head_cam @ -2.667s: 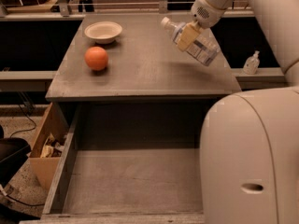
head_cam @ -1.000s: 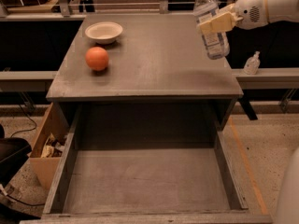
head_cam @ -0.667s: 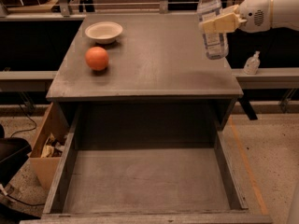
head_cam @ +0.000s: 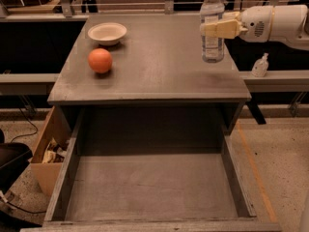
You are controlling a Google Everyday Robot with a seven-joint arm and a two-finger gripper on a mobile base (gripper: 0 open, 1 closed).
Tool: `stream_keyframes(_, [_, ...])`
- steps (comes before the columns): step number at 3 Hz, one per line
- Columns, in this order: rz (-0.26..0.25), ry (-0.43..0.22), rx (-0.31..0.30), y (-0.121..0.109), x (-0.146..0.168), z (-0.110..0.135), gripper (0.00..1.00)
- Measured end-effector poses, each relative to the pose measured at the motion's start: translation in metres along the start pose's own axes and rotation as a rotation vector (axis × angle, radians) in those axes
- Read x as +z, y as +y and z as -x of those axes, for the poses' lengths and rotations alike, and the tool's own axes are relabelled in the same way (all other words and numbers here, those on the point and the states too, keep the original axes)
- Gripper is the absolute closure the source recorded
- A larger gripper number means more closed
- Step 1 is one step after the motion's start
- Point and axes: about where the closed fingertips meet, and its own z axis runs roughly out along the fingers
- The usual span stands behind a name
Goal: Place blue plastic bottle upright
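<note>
The blue plastic bottle (head_cam: 212, 48), clear with a white cap and pale label, is held upright over the back right of the grey table (head_cam: 145, 83). Its base looks to be clear of the tabletop. My gripper (head_cam: 208, 29) reaches in from the right on a white arm (head_cam: 275, 23). It is shut around the bottle's middle, with one beige finger (head_cam: 219, 29) across the front of it.
An orange ball (head_cam: 100, 60) and a white bowl (head_cam: 107, 33) sit on the table's left side. A small pump-top dispenser (head_cam: 260, 65) stands on the ledge to the right. A wide open drawer (head_cam: 149, 187) juts out below the table. A cardboard box (head_cam: 48, 151) stands on the floor at the left.
The bottle went from tilted in the air to upright and stayed up above the table's right rear. The arm pulled back to the right, still gripping it.
</note>
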Motion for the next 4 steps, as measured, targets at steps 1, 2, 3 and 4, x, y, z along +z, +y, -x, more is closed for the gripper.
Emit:
stream_keyframes(1, [-0.003,-0.073,-0.049,-0.001,0.006,-0.002,1.00])
stream_keyframes(2, [-0.016,-0.138,-0.120,0.000,0.014,-0.007,1.00])
stream_keyframes(3, [-0.023,-0.179,-0.201,0.002,0.025,-0.014,1.00])
stream_keyframes(4, [-0.015,-0.176,-0.234,0.002,0.037,-0.019,1.00])
